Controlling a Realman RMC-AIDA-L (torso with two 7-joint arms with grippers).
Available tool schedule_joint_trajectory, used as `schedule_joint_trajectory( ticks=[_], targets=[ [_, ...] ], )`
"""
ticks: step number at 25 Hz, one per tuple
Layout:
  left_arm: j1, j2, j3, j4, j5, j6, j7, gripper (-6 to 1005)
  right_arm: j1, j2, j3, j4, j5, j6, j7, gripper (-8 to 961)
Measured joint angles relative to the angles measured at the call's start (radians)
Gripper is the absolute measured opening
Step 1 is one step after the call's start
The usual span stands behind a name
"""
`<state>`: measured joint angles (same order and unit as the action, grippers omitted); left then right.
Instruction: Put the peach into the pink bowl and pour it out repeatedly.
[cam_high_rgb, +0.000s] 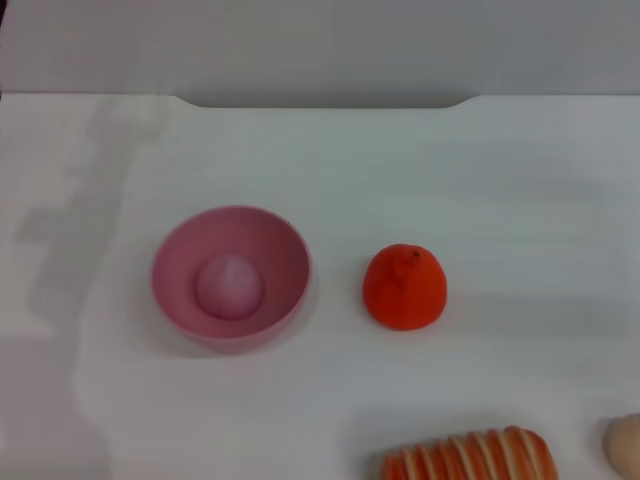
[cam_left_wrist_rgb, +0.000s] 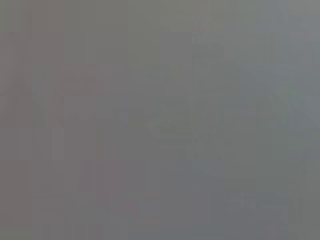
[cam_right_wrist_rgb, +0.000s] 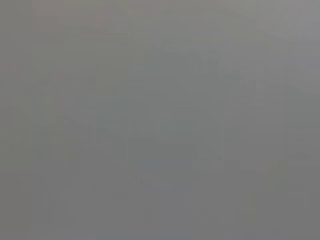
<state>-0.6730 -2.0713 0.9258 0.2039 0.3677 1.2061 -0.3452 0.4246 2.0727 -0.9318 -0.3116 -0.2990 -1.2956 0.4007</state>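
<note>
Peach inside upright pink bowl, orange-red fruit nearby.

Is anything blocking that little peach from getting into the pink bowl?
No. The peach already lies inside the pink bowl, at its bottom. The orange-red fruit sits apart, to the bowl's right. Neither end effector is in view.

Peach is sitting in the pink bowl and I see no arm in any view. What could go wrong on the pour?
1. The peach is round; tipped out of the pink bowl, it may roll across the white table, perhaps into the orange-red fruit nearby.
2. Neither gripper shows and both wrist views are featureless, so the approach to the bowl's rim would rely on the head view alone.
</note>
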Motion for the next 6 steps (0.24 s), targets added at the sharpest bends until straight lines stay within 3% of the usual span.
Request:
schedule_joint_trajectory(
  ticks=[6],
  targets=[
    [0.022, 0.000, 0.000, -0.080, -0.023, -0.014, 0.068, 565, 0.043, -0.004, 0.066, 0.038, 0.000, 0.009, -0.060, 444]
  ],
)
